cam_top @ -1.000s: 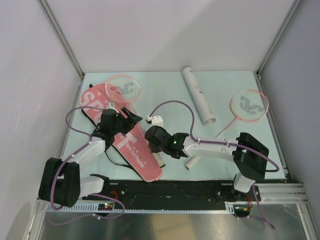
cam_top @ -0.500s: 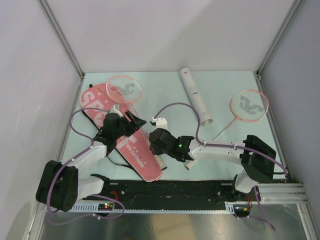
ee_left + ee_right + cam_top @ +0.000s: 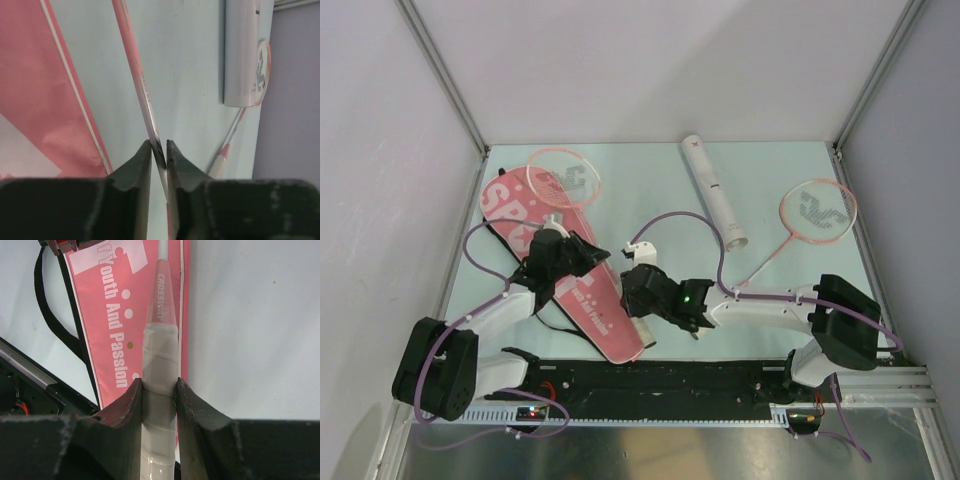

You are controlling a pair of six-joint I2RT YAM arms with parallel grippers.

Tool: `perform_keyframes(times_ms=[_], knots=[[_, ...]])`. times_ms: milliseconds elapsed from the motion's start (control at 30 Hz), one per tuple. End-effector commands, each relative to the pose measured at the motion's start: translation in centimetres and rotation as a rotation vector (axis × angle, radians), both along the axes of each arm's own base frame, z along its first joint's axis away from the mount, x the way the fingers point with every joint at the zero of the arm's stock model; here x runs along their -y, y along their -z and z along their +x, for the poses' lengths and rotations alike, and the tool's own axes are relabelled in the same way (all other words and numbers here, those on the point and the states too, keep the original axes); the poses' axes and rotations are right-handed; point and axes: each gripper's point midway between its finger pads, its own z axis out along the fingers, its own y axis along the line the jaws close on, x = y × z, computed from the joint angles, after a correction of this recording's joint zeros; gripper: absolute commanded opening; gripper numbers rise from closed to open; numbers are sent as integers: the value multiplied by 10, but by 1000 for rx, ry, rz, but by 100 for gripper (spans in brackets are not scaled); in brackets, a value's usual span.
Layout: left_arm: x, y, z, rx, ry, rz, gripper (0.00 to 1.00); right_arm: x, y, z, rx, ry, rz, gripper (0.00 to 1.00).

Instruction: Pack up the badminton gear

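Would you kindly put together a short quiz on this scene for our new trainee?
1. True or false: the right tool grips the racket by its pale handle.
2. The left tool pinches: A a shuttlecock, B that racket's thin shaft, C the bag's strap?
3. Fill in: in the top view, the second racket lies to the ___ of the white tube.
Key: 1 true; 2 B; 3 right.

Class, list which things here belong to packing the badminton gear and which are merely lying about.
Belong: held racket, second racket, white tube, pink bag.
Merely there: purple cable, table.
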Motion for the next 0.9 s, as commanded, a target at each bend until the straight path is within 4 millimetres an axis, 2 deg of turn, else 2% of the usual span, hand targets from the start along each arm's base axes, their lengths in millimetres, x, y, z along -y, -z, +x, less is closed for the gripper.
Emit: perform_keyframes(times_ms=[0,100,300,433,633,867], knots=[[15,-31,7,89,57,-60,9,-8,-33,-1,46,-34,98,11],[20,-40,5,107,90,-79,1,-4,-37,-5,47,-64,103,23],[27,-63,0,172,139,-105,0,10,-48,-12,-1,-136,197,62],[31,-77,-6,221,176,-113,0,16,-67,-18,-23,-194,322,77],[40,-112,-17,333,232,-152,0,20,-90,-24,-89,-293,547,81],[50,-161,-37,501,249,-235,0,6,-112,-30,-123,-348,723,80]])
